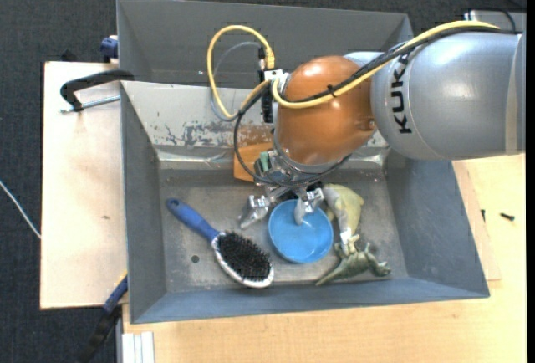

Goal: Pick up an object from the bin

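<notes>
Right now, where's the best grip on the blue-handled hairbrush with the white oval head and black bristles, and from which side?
Probably the blue handle, mid-length, from straight above, fingers closing across its narrow width. The hairbrush lies flat, bristles up, handle slanting to the upper left with bare floor on both sides. The oval head is wider and sits close to the round blue bowl.

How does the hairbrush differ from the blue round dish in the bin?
The hairbrush is long and narrow, with a blue handle and black bristles; the blue dish is round and of one colour. The hairbrush lies diagonally at the left of the bin, away from the hand; the dish sits close under the hand. Both are partly blue and lie on the bin floor.
</notes>
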